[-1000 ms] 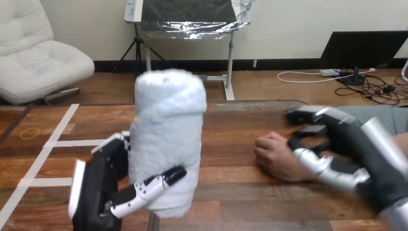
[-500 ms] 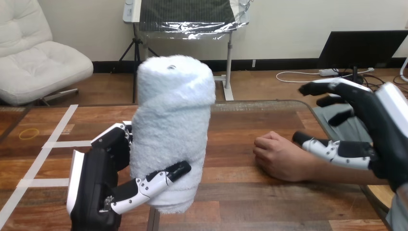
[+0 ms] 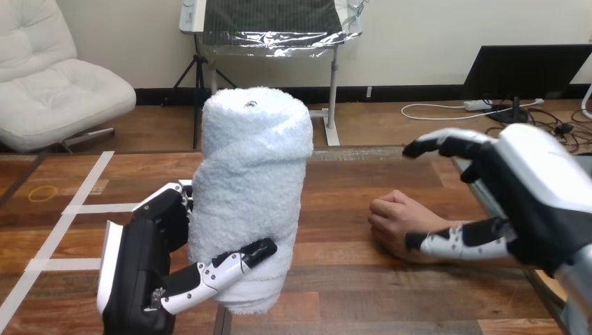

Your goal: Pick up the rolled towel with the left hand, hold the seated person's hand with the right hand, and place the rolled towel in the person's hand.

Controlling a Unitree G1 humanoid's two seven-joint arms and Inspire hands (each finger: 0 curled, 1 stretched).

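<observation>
Left robot hand (image 3: 143, 269), low on own left side: curled round the rolled towel (image 3: 251, 195), thumb across the lower front, palm against the roll's left flank. Holds the roll upright, long axis vertical, apparently lifted off the counter (image 3: 349, 279).

Right robot hand (image 3: 530, 195), on own right side: spread wide, pinching nothing. Fingers (image 3: 440, 143) reach above and beyond the person's hand (image 3: 394, 223); thumb (image 3: 454, 244) runs along the near side by the wrist, contact not certain. Brackets that hand without closing on it.

Person's hand: just off the right thumb tip, resting on the counter, fingers curled under in a loose fist, palm not offered.

Key relation: lies to the right of the towel-holding hand, between the two robot hands, far nearer the right one. Judged order: close the right robot hand on it first, then carry the roll rightward into the palm.
</observation>
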